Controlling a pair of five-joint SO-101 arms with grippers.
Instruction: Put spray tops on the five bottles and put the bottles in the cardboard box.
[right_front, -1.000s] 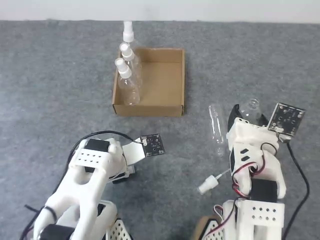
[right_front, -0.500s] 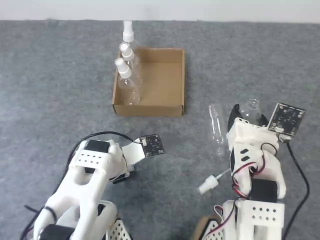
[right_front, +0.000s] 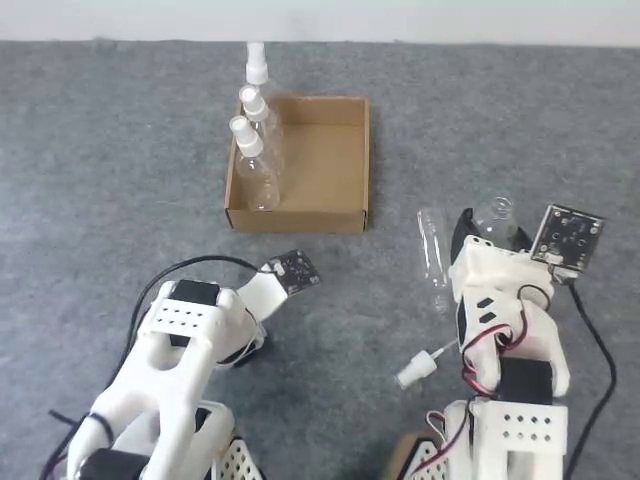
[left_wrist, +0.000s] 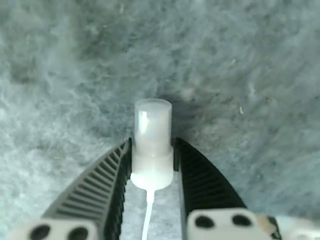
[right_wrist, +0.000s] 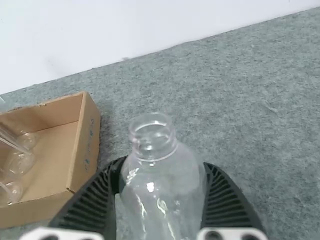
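My left gripper (left_wrist: 152, 146) is shut on a white spray top (left_wrist: 152, 137), held just above the grey carpet with its thin dip tube (left_wrist: 147, 217) running back between the fingers. My right gripper (right_wrist: 161, 172) is shut on a clear bottle (right_wrist: 155, 165) with an open neck, upright, also seen as the bottle (right_front: 497, 220) right of the cardboard box (right_front: 320, 165). Two bottles with spray tops (right_front: 255, 165) stand along the box's left wall. A third capped bottle (right_front: 257, 65) stands at its back left corner. A bare bottle (right_front: 433, 258) lies on the carpet.
A loose spray top (right_front: 418, 370) lies on the carpet beside the right arm's base. The left arm (right_front: 185, 325) stands at the front left, well short of the box. Open carpet lies between the two arms and left of the box.
The left wrist has turned a little as its gripper closed on the spray top. The right arm has stayed almost still with its bottle.
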